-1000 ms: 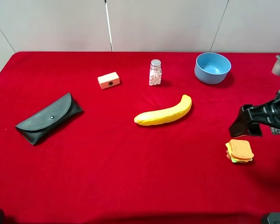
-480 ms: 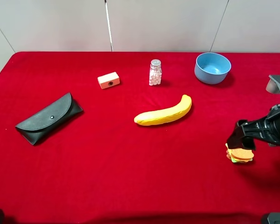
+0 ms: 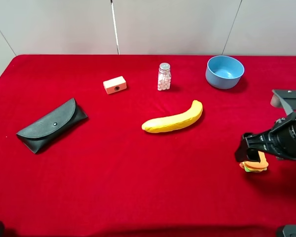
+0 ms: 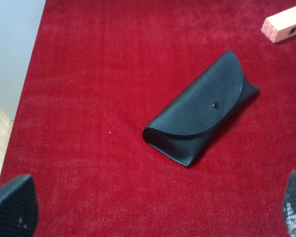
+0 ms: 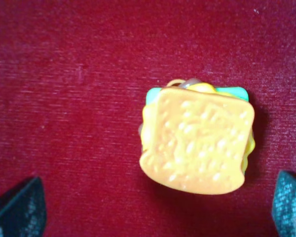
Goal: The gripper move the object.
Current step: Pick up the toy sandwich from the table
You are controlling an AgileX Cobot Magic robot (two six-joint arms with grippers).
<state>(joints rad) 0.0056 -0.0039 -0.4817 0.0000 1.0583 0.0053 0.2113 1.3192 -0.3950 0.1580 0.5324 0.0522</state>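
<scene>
The toy sandwich [image 3: 255,166], tan-orange bread with green and yellow layers, lies on the red cloth at the right. In the right wrist view the sandwich [image 5: 197,139] sits between the two open fingertips [image 5: 18,207], closer to the one at the frame's right edge. My right gripper [image 3: 248,153] hangs just over it, open, partly hiding it in the exterior view. My left gripper [image 4: 153,210] is open and empty above the cloth near the black case [image 4: 202,106]; only its two fingertips show.
A yellow banana [image 3: 173,120] lies mid-table. A blue bowl [image 3: 224,71] and a small bottle [image 3: 164,76] stand at the back. A pink-white block with a hole [image 3: 115,85] and a black case [image 3: 52,124] lie to the left.
My right gripper has moved down and slightly left, from higher above the sandwich to just over it, now covering part of it. Nothing else has moved.
</scene>
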